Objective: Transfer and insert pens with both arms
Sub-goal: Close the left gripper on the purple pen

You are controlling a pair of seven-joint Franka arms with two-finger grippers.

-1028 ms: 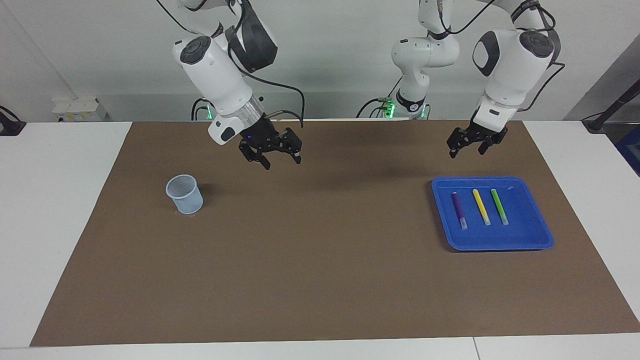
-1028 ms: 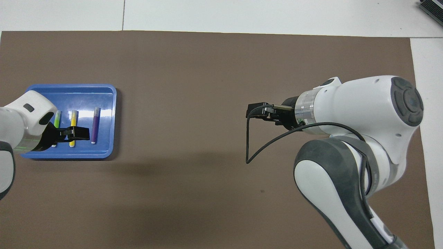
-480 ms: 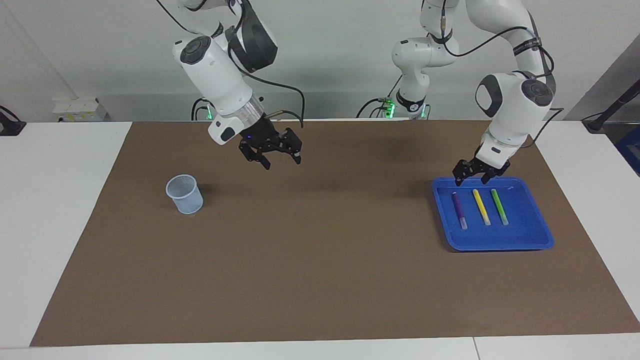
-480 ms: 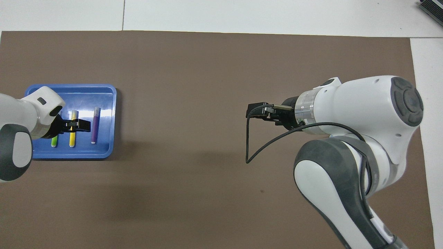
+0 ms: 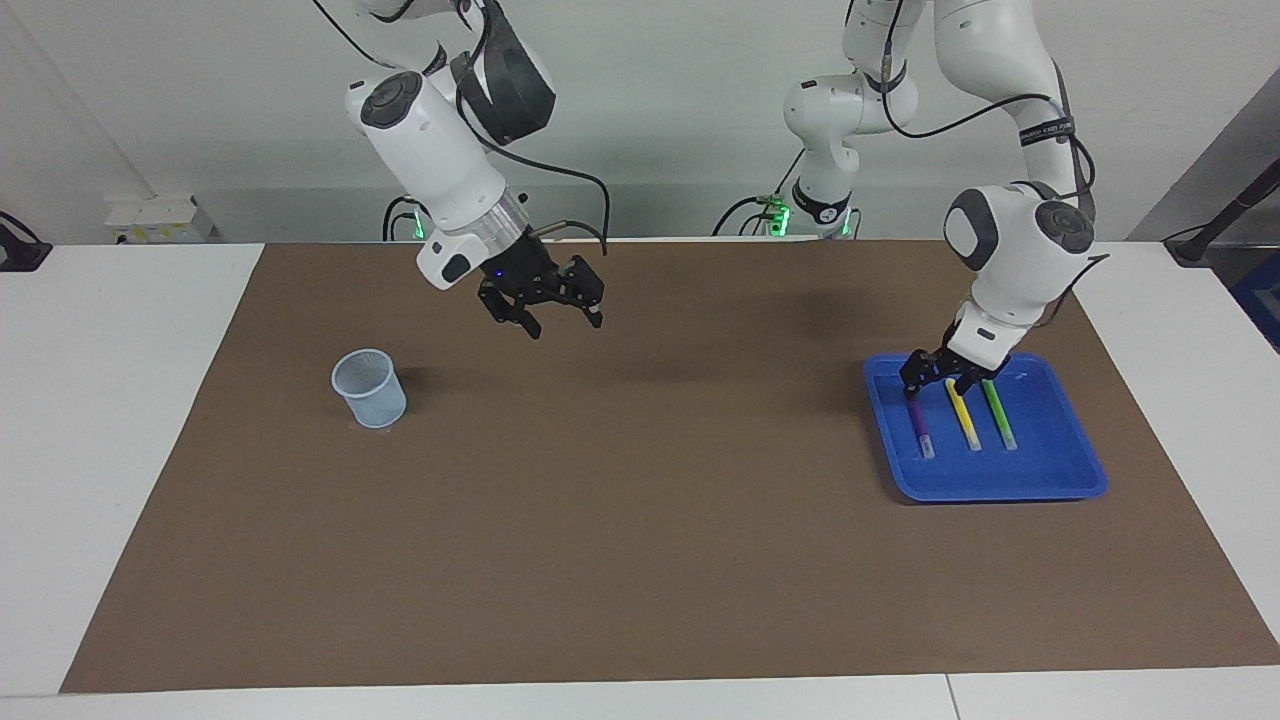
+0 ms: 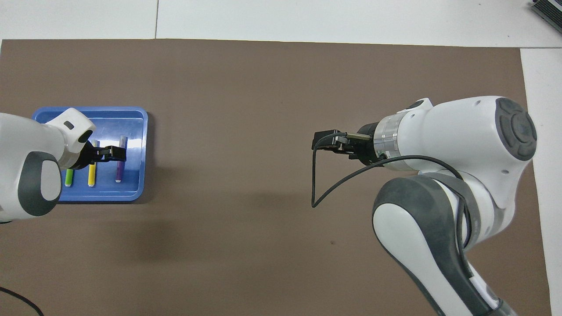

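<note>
**Three pens in one tray, left gripper low over them**

One blue tray [image 5: 1040, 480] sits on the brown mat [image 5: 640, 520] toward the left arm's end of the worktop. Three pens lie in it side by side and apart from one another: one purple pen [image 5: 920, 430], one yellow pen [image 5: 965, 422] and one green pen [image 5: 1000, 420]. Each has its pale cap end pointing away from the robots.

The left gripper [image 5: 935, 385] is down inside the tray's outline, over the middles of the purple and yellow pens. Its jaws are spread, with nothing between them; whether a fingertip touches a pen cannot be told.

One pale blue mesh cup [image 5: 369, 388] stands upright on the mat toward the right arm's end of the worktop, well apart from the tray.

The right gripper [image 5: 560, 315] waits in the air over bare mat, between cup and tray but closer to the cup. Its jaws are spread and empty. Two arms show in all, one per end of the worktop.
</note>
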